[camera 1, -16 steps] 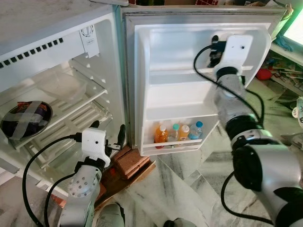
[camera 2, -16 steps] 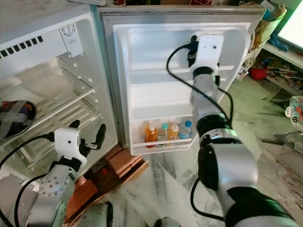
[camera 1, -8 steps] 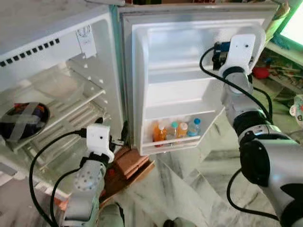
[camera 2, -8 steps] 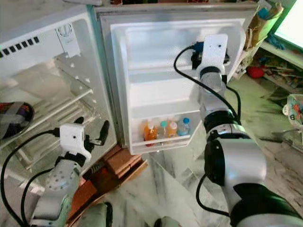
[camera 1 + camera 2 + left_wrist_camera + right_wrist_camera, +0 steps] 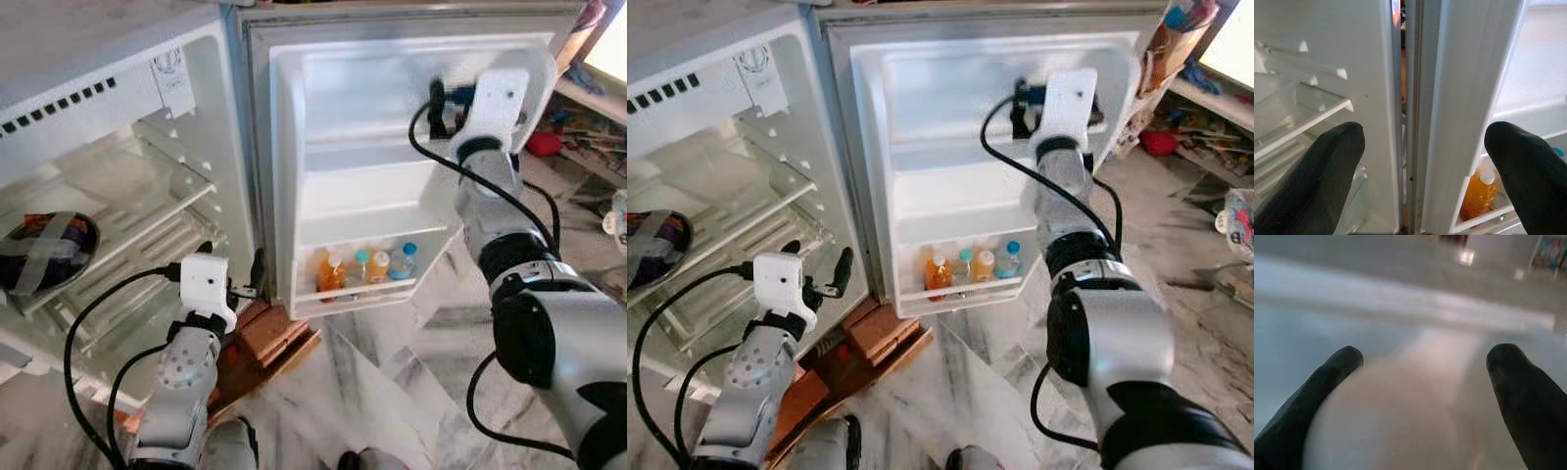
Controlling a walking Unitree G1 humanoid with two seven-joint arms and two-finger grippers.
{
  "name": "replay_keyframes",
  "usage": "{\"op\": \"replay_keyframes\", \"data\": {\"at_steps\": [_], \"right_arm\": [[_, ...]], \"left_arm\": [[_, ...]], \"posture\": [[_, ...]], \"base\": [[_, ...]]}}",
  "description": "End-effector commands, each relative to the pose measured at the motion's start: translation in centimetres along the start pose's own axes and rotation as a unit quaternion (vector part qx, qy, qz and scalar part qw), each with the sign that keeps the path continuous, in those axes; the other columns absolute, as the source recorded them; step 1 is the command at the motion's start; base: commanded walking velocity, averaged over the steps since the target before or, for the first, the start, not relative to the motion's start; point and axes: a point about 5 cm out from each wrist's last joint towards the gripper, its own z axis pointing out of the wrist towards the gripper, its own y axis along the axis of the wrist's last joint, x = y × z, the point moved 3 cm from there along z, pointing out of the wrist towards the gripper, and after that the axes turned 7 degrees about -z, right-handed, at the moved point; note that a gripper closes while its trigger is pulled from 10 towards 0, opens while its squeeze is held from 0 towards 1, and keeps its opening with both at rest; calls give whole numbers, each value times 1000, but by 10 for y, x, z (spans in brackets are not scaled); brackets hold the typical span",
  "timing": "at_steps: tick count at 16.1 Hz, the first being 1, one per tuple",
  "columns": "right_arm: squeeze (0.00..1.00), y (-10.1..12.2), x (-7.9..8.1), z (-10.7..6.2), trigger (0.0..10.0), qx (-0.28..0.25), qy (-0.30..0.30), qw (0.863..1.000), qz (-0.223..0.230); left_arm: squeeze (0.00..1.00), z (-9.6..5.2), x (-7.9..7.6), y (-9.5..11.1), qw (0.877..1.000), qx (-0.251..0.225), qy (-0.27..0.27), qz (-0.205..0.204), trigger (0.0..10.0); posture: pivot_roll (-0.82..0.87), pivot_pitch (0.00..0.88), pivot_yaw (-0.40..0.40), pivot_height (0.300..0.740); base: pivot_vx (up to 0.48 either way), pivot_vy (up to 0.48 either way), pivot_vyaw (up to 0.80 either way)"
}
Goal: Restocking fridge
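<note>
The small white fridge (image 5: 186, 127) stands open, its door (image 5: 353, 201) swung wide. Several drink bottles (image 5: 364, 268) stand in the door's bottom rack: two orange ones, one with a teal cap and one with a blue cap. My right gripper (image 5: 439, 106) is raised against the door's upper shelf, fingers (image 5: 1327, 377) apart over a blurred pale surface. Low down, my left gripper (image 5: 232, 269) is open and faces the hinge gap (image 5: 1409, 122) between cabinet and door, holding nothing. An orange bottle (image 5: 1478, 196) shows past the door's edge.
A dark bowl with taped cover (image 5: 44, 247) sits on the wire shelf (image 5: 147, 230) inside. Red bricks (image 5: 269, 333) lie under the fridge's front corner. The floor (image 5: 392, 382) is marble. Clutter and shelves (image 5: 578, 127) stand at the far right.
The view has shifted a little. My left gripper has barely moved and still faces the hinge gap. The right gripper stays up at the door's upper shelf.
</note>
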Motion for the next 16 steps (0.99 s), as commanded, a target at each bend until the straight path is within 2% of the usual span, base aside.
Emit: {"op": "replay_keyframes", "data": {"at_steps": [1,6,8,10,12,14,16], "right_arm": [[1000,11,-6,2,10000,-29,-8,1000,2],[1000,28,-13,-5,10000,-98,-9,994,45],[1000,29,-12,-10,10000,-108,0,992,62],[1000,21,-5,-28,10000,-103,27,988,112],[1000,9,3,-48,10000,-95,54,988,112],[1000,-14,9,-73,10000,-66,56,990,113],[992,-26,17,-91,10000,-52,63,991,110]], "left_arm": [[0,1,-2,-3,1000,4,-3,2,10000],[0,5,-2,-3,1000,1,0,1,10000],[0,6,-2,-4,1000,5,4,2,10000],[0,6,0,-7,1000,11,13,4,10000],[0,4,3,-8,1000,14,14,3,10000],[0,2,3,-11,1000,19,13,5,10000],[0,1,1,-10,1000,18,8,8,10000]], "posture": [[217,76,-76,740],[194,65,-77,740],[190,63,-77,740],[176,58,-76,740],[166,61,-75,740],[162,61,-73,740],[160,56,-72,740]], "base": [[0,0,0],[0,0,0],[0,0,0],[0,0,0],[0,0,0],[0,0,0],[0,0,0]]}}
